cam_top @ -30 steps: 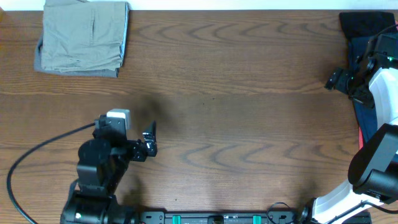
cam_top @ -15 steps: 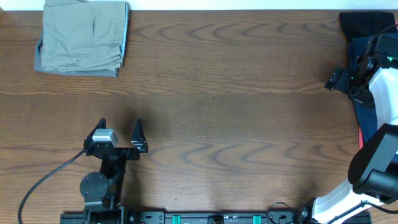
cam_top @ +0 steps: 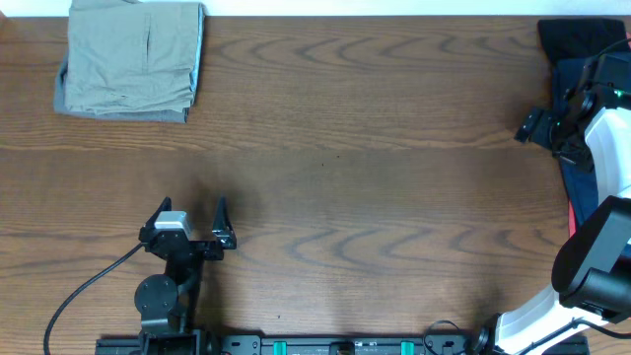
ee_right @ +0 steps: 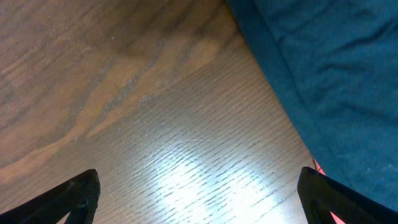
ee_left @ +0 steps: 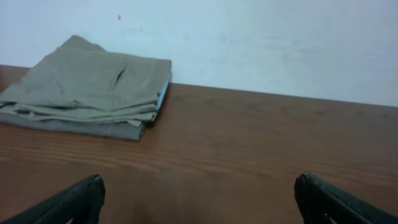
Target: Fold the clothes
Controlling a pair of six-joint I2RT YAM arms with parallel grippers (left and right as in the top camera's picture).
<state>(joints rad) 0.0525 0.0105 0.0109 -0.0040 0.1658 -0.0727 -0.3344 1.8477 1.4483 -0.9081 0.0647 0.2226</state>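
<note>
Because cloth is soft and floppy, these clothes will bend and sag wherever they are picked up. They look light and they cannot break, but a loose part could slip or bunch up. I think the best place to take hold is an edge or a corner, like the thick waistband. One hand on each side would let the cloth hang flat.

The pale khaki-green cotton shorts (cam_top: 128, 59) lie at the far left corner of the brown wooden table (cam_top: 375, 197). They look folded into a neat, flat stack. A pocket slit shows on top, and a thin light blue edge peeks out at one side. A greyer layer shows at the bottom of the stack.

At the right edge of the table lies a dark navy blue cloth (ee_right: 336, 74). It is wrinkled and not folded. A black cloth (cam_top: 577, 37) sits beyond it in the far corner.

The robot's left hand (cam_top: 191, 205) is open and holds nothing. It is over bare table, well apart from the shorts. The right hand (ee_right: 199, 196) is open and empty too, just beside the edge of the navy cloth. I think that cloth is the next one to fold.
</note>
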